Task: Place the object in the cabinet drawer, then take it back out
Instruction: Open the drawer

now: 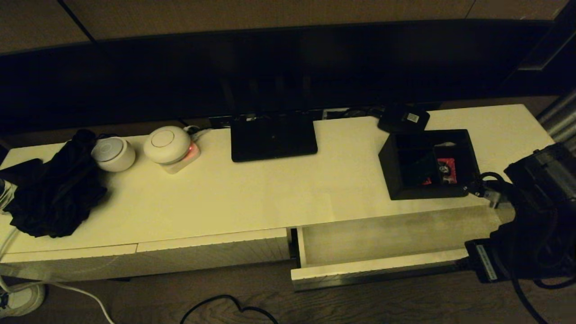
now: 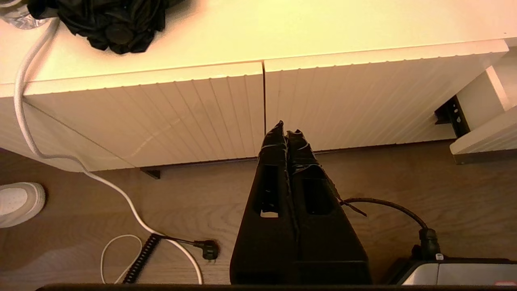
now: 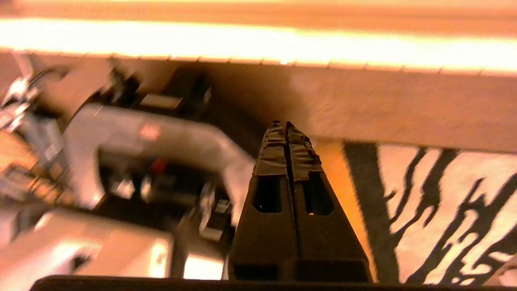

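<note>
The black organiser box [image 1: 427, 164] stands on the cabinet top at the right, a red-and-white packet [image 1: 446, 171] showing inside it. Just below it the cream cabinet drawer [image 1: 382, 238] is pulled out, its pale interior bare; its end also shows in the left wrist view [image 2: 482, 139]. My right arm [image 1: 531, 225] hangs beside the drawer's right end, lower than the box. Its gripper [image 3: 282, 125] is shut on nothing, tips close to a pale panel [image 3: 404, 105] with a ribbed edge. My left gripper [image 2: 286, 130] is shut and empty, low before the closed ribbed fronts [image 2: 161, 113].
A flat black router [image 1: 272, 135] and a small black device [image 1: 403, 119] lie at the back. Two white round gadgets [image 1: 167, 144] and a black cloth [image 1: 54, 189] sit at the left. White and black cables [image 2: 121, 202] and a white shoe [image 2: 18, 202] lie on the floor.
</note>
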Motion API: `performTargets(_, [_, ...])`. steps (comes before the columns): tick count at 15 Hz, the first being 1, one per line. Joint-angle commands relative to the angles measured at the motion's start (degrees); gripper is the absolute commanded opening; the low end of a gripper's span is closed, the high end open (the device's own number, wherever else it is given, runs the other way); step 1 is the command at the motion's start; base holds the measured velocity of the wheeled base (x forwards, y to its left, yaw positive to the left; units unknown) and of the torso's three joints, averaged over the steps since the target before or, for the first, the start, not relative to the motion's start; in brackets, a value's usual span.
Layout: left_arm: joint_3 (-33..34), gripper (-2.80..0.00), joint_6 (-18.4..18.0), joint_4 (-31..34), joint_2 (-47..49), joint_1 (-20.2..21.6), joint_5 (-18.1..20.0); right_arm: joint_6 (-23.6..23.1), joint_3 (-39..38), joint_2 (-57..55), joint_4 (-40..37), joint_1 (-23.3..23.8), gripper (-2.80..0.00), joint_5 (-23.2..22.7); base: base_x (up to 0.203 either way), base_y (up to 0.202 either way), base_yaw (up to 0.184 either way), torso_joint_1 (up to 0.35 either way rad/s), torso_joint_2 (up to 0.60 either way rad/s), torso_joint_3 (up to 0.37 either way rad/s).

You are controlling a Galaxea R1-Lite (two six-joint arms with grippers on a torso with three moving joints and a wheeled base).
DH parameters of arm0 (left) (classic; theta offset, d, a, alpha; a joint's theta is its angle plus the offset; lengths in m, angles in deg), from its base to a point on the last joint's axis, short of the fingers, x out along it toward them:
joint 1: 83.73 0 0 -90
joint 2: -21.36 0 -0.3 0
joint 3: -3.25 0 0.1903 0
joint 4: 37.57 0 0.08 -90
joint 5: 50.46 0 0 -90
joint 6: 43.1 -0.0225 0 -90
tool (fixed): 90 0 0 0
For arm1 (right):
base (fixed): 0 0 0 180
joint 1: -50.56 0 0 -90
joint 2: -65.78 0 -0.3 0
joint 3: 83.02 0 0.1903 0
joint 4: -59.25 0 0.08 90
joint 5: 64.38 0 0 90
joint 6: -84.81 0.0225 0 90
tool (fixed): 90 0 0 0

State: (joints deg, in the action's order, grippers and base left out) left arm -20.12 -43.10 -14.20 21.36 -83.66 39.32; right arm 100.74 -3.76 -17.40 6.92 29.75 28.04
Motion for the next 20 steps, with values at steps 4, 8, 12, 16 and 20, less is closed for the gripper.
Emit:
performTargets(4, [0.2,-2.80,0.0,0.0,0.0,0.0,0.0,-0.3,-5.3,-6.1,13.3,-0.1,-2.80,5.5,0.000,0.000,0.000,0.000,0.00,0.000])
performTargets(8, [0.2,-2.80,0.0,0.0,0.0,0.0,0.0,-1.2,-7.1,-7.4,21.2,-0.1,-2.80,6.5,0.000,0.000,0.000,0.000,0.00,0.000])
performTargets(12, [0.2,-2.80,0.0,0.0,0.0,0.0,0.0,-2.3,-8.0,-8.5,26.1,-0.1,-2.80,9.1,0.000,0.000,0.000,0.000,0.00,0.000])
performTargets(16, [0.2,-2.80,0.0,0.0,0.0,0.0,0.0,-4.0,-9.1,-10.1,32.5,-0.1,-2.80,10.5,0.000,0.000,0.000,0.000,0.00,0.000])
performTargets(20, [0.2,-2.80,0.0,0.0,0.0,0.0,0.0,-4.0,-9.2,-12.7,35.8,0.4,-2.80,10.8,0.000,0.000,0.000,0.000,0.00,0.000])
